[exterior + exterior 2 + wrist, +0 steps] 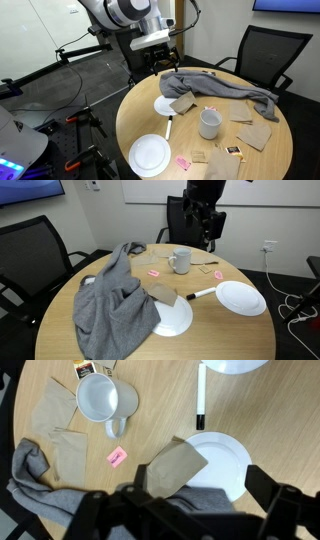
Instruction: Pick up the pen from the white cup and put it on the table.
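Observation:
The pen [200, 395] lies flat on the light wooden table [160, 400], outside the cup, between two white plates; it shows in both exterior views [168, 127] [203, 293]. The white cup [98, 400], with a handle, stands upright and looks empty; it also shows in both exterior views [209, 123] [180, 260]. My gripper [200, 485] is open and empty. It hangs high above the table's edge [160, 45] [205, 220], over a plate and the grey cloth, well apart from pen and cup.
A grey cloth [215, 88] [115, 300] is heaped on the table. Two white plates [150, 155] [168, 103] flank the pen. Brown paper napkins [55, 420] [170, 465], a pink scrap [117, 456] and small packets [90, 370] lie about. Black chairs [265, 55] surround the table.

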`<move>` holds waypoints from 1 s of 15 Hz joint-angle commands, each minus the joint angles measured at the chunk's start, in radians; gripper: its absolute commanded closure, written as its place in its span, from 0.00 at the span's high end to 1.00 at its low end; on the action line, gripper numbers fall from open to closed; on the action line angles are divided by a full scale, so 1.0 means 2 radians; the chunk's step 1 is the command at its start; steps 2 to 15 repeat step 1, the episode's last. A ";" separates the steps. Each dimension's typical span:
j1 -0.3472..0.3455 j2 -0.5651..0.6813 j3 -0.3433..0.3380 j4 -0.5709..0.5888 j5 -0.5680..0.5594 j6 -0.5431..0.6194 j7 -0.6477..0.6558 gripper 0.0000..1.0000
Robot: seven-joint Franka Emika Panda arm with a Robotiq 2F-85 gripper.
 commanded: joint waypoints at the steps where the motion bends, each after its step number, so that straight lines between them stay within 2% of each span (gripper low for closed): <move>1: -0.005 0.000 0.005 0.000 -0.001 -0.001 0.000 1.00; 15: -0.005 0.000 0.005 0.000 -0.001 -0.001 0.000 1.00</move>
